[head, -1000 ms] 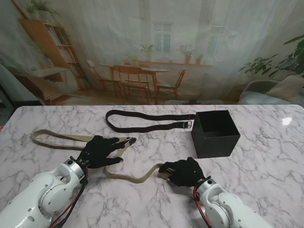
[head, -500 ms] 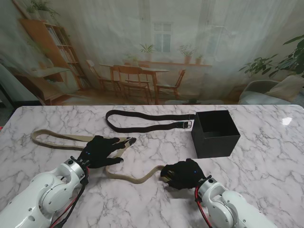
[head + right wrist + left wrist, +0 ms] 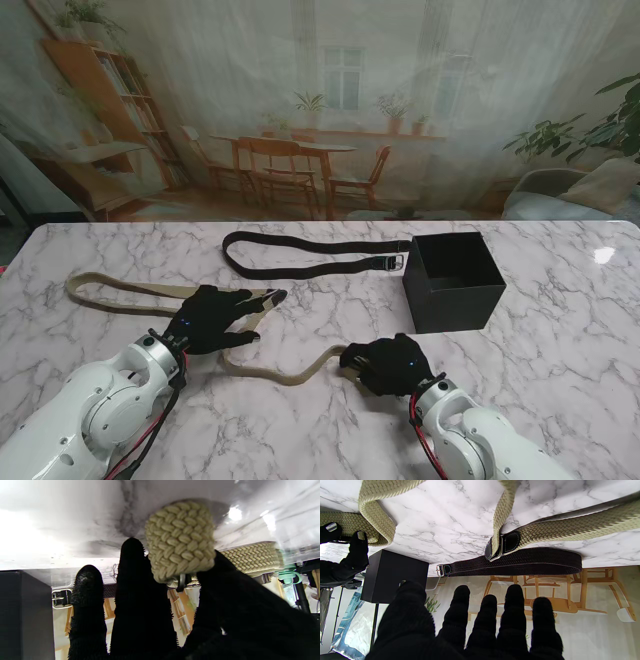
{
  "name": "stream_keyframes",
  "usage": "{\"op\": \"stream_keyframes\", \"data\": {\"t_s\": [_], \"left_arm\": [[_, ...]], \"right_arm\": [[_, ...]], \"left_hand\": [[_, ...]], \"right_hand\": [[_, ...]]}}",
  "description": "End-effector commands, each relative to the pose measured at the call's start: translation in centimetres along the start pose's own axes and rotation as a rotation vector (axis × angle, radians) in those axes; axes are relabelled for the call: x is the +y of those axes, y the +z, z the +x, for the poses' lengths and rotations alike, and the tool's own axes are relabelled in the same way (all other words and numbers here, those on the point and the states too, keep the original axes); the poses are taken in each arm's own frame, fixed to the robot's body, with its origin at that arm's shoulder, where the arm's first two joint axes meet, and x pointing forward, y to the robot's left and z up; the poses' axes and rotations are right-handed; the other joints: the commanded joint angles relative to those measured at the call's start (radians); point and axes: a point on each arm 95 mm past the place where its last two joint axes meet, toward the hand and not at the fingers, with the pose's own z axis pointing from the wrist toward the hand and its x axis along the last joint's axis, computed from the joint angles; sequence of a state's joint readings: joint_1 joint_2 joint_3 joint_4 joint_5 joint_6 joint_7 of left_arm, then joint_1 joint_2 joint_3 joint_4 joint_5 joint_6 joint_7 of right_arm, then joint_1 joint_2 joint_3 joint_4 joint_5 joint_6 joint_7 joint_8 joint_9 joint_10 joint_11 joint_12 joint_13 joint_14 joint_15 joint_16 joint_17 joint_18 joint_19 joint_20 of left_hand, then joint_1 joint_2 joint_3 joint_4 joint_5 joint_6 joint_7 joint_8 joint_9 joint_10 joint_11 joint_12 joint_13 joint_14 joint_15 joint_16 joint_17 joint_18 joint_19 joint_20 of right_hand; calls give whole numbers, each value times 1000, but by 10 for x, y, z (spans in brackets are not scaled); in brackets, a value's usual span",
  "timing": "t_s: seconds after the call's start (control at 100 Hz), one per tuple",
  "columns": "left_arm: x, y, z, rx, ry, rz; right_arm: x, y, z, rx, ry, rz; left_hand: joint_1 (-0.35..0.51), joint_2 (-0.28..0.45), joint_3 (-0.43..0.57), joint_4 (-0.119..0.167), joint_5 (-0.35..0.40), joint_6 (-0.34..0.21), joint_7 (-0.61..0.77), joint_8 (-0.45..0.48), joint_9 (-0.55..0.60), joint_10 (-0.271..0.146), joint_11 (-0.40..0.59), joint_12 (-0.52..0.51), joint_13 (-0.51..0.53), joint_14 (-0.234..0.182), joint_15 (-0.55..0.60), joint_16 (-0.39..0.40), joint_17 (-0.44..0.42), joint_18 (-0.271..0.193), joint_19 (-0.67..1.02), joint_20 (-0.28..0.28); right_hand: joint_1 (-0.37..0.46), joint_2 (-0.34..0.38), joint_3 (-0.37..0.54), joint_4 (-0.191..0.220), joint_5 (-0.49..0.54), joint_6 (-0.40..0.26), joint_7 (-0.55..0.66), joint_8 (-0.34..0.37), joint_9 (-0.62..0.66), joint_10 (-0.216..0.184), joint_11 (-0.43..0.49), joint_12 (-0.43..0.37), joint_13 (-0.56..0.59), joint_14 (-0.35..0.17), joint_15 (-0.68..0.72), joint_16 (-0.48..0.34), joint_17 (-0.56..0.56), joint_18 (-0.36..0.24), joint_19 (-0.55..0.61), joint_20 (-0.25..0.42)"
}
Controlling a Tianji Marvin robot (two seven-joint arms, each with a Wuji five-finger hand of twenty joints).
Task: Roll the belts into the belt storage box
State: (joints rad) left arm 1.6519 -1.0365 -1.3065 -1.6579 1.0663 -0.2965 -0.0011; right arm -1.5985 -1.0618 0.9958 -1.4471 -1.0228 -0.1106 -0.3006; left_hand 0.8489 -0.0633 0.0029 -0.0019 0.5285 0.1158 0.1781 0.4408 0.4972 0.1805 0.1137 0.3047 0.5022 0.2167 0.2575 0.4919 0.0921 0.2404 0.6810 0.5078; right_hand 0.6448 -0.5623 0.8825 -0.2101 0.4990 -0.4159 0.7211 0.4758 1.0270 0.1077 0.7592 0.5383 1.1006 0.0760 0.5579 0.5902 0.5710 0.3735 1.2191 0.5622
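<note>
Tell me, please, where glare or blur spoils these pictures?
Stand view: sharp, with one small glare spot on the table. Left wrist view: evenly lit, the tan belt crisp. Right wrist view: the marble is washed out white, and the rolled tan belt end sits close and soft by the right hand.

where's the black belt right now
In the stand view the black belt lies folded on the far middle of the table, beyond the tan belt, its buckle end just left of the black box.

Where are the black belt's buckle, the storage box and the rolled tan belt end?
Black belt buckle (image 3: pixel 396 262), stand view, metal frame.
Storage box (image 3: pixel 460 307), stand view, front wall.
Tan belt roll (image 3: pixel 180 540), right wrist view, coil's braided face.
</note>
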Motion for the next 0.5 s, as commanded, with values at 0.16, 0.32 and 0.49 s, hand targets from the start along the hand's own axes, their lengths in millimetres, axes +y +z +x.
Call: {"op": "stream_keyframes", "data": {"t_s": [0.16, 0.32, 0.49], "left_arm": [[2, 0, 0, 1, 1, -12], [2, -1, -1, 1, 1, -9], [2, -1, -1, 1, 0, -7]], "right_arm": [[-20, -8, -4, -43, -7, 31], [-21, -6, -2, -55, 25, 7], [-23, -6, -2, -34, 40, 28]], "left_hand": [[8, 45, -28, -9, -2, 10, -3, 10, -26, 7, -8, 2, -29, 6, -19, 0, -14, 33, -25, 14], [9, 46, -28, -9, -3, 10, -3, 10, -24, 6, -7, 3, -28, 5, -18, 1, -13, 33, -25, 14], [9, 46, -29, -9, -2, 7, -2, 10, -24, 6, -7, 3, -27, 6, -18, 1, -14, 33, -25, 14]], "right_hand": [[70, 19, 32, 32, -114, 17, -52, -140, 130, -99, 97, -19, 144, 41, 73, -21, 92, 21, 104, 4], [113, 99, 48, 63, -174, -49, -8, -200, 164, -76, 100, -13, 178, 63, 89, -22, 115, 39, 115, -10], [147, 185, 64, 54, 48, -104, 36, -186, 122, -85, 107, 43, 156, 60, 73, -25, 80, 65, 94, -15]]}}
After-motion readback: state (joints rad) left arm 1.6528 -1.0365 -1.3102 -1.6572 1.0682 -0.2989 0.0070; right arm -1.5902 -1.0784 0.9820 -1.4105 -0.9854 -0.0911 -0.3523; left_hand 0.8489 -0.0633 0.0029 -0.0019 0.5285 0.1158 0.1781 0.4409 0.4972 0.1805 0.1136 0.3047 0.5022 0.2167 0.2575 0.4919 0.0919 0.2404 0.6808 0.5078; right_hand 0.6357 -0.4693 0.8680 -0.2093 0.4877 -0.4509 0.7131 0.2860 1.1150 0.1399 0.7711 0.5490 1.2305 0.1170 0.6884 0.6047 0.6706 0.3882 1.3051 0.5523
